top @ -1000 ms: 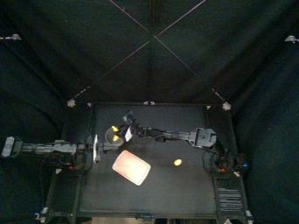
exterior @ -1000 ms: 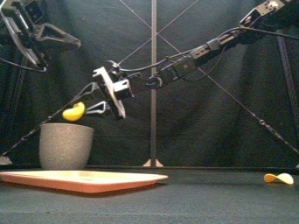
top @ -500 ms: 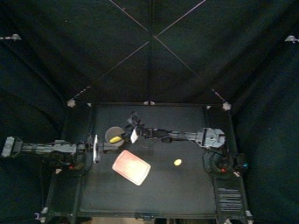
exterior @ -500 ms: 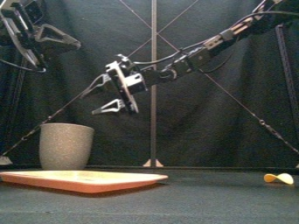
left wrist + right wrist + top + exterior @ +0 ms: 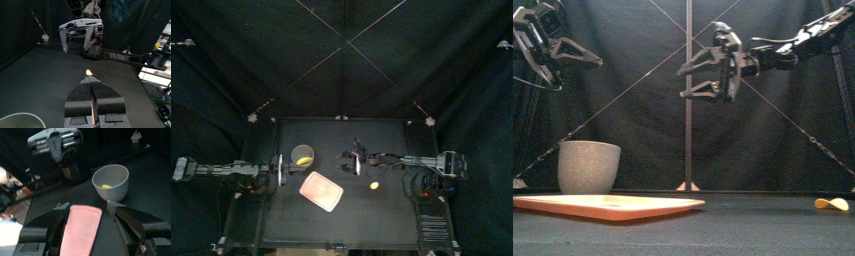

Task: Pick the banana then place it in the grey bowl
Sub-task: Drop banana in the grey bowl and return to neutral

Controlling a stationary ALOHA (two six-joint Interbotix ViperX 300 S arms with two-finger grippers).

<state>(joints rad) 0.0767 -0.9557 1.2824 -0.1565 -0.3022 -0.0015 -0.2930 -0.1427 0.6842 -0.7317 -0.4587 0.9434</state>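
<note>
Black counter (image 5: 372, 220) | yellow banana (image 5: 107, 186) in tall grey speckled cup (image 5: 589, 167) | right gripper (image 5: 691, 83) wide, empty, above-right of cup | left gripper (image 5: 90, 84) closed

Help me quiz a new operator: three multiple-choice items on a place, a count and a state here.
1. Where is the banana? A in the right gripper; B inside the grey cup; C on the table.
2. How many yellow toys show? A one; B two; C three.
3. The right gripper is: A open, empty; B shut on the banana; C shut on the grey cup.
Answers: B, it lies in the grey cup; B, the banana plus a small yellow toy on the table; A, jaws apart, nothing between.
</note>
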